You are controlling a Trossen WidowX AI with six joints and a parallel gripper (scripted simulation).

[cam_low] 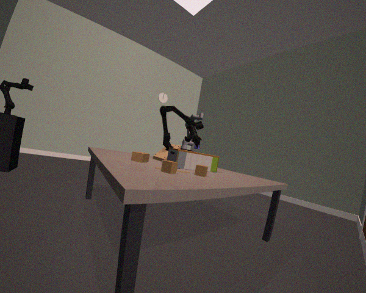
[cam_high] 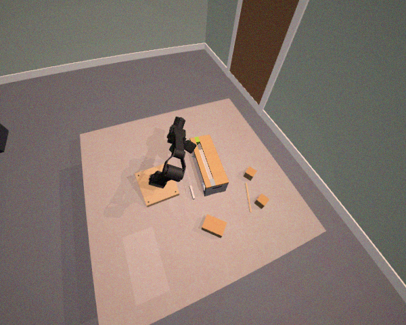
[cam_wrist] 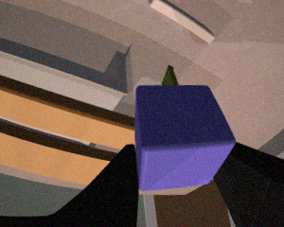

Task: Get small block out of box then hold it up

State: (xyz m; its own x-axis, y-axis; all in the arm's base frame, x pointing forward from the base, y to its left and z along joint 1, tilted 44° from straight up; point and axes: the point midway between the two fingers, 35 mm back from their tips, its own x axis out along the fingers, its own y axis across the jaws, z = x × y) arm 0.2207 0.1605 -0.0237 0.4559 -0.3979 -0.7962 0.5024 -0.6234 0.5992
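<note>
My gripper (cam_low: 197,144) (cam_wrist: 170,147) is shut on a blue block (cam_low: 195,147) (cam_wrist: 182,115). The block sits between the two dark fingers in the wrist view. In the exterior view it shows just above the level of the box's top, behind the box from that side. The box (cam_high: 217,157) (cam_low: 197,161) (cam_wrist: 52,113) has an orange-brown top with a long slot and stands upright on the table (cam_high: 231,258) (cam_low: 177,182). One end of it has a green panel (cam_high: 197,139) (cam_low: 214,164). In the top view the fingers and the block are hidden by the arm.
The arm's base stands on a wooden board (cam_high: 158,197). A short white bar (cam_high: 191,192) (cam_wrist: 185,21) lies between the board and the box. Several wooden blocks, one of them larger (cam_high: 214,225) (cam_low: 140,157), and a thin rod (cam_high: 248,197) lie around the box.
</note>
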